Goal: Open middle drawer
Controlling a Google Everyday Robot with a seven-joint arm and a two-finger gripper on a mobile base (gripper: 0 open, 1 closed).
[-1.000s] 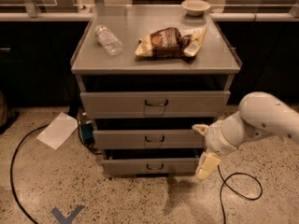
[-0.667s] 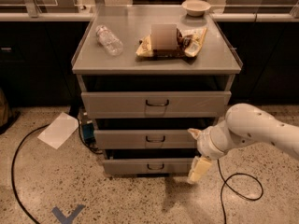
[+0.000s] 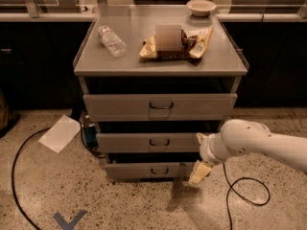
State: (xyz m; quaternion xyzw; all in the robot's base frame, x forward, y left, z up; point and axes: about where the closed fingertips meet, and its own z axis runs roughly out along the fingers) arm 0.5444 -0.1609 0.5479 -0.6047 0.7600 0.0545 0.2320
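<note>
One end of the middle drawer (image 3: pixel 139 142) hides behind the arm (image 3: pixel 252 140); the gripper (image 3: pixel 199 172) hangs just below, fully open.

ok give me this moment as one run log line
task: open middle drawer | gripper: low, at right end of lowest drawer | middle drawer: handle not held | step: grasp not yet made

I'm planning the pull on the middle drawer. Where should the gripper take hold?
Probably the small dark loop handle centred on the middle drawer, approached straight from the front: its panel is otherwise flat. The gripper sits low right, beside the lowest drawer.
</note>
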